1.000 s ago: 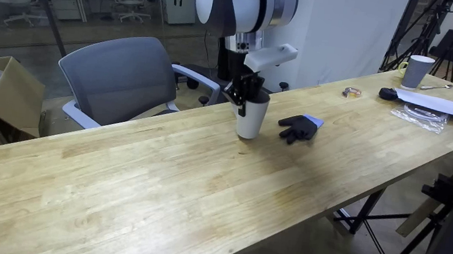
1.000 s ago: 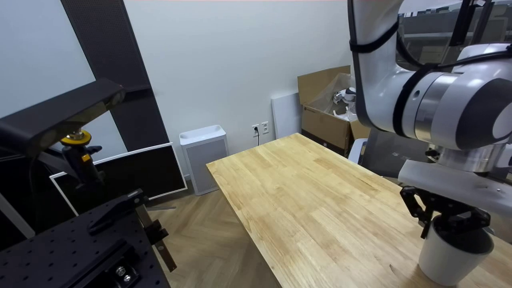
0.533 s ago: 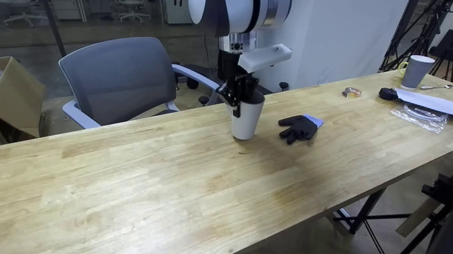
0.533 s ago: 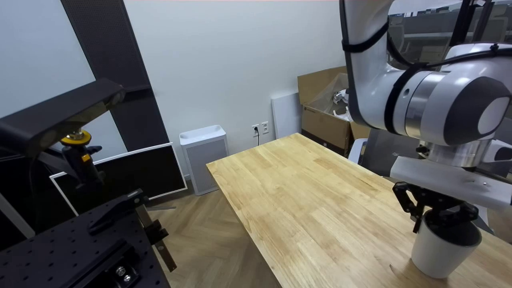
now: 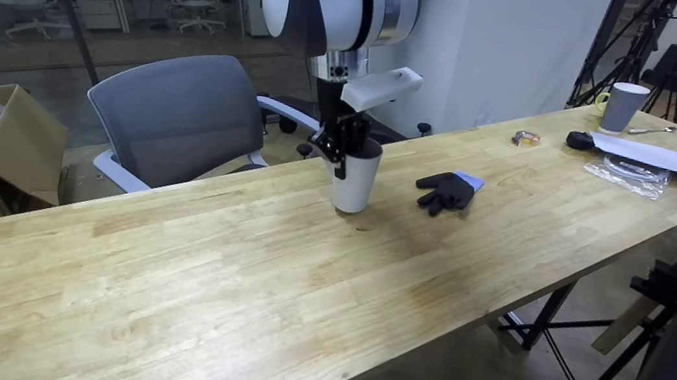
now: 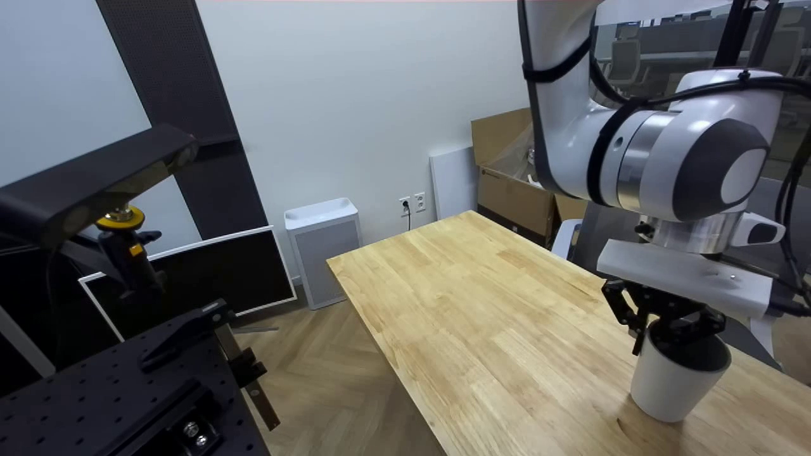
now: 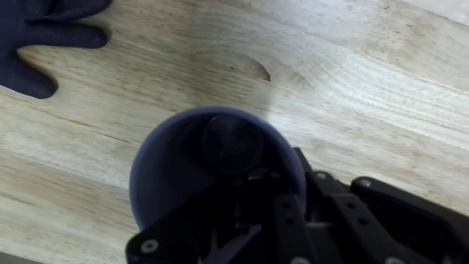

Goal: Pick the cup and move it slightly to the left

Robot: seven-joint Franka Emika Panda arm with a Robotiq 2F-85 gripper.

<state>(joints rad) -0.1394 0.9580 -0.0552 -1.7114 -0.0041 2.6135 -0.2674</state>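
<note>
Pinching the white cup (image 5: 357, 185) by its wall, one jaw inside the rim, one outside, presumably to avoid spanning the whole body, the gripper (image 6: 650, 339) holds it near the black work glove (image 5: 447, 191), off its finger side, not touching.

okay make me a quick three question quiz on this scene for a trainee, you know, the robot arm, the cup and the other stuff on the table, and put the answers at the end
1. True or false: the gripper has one finger inside the white cup and one outside it.

2. Short answer: which other item on the table lies nearest that cup?

3. Multiple choice: what colour is the handle of the grey mug?
A) red
B) yellow
C) black

Key:
1. True.
2. The black glove.
3. B, yellow.
</note>
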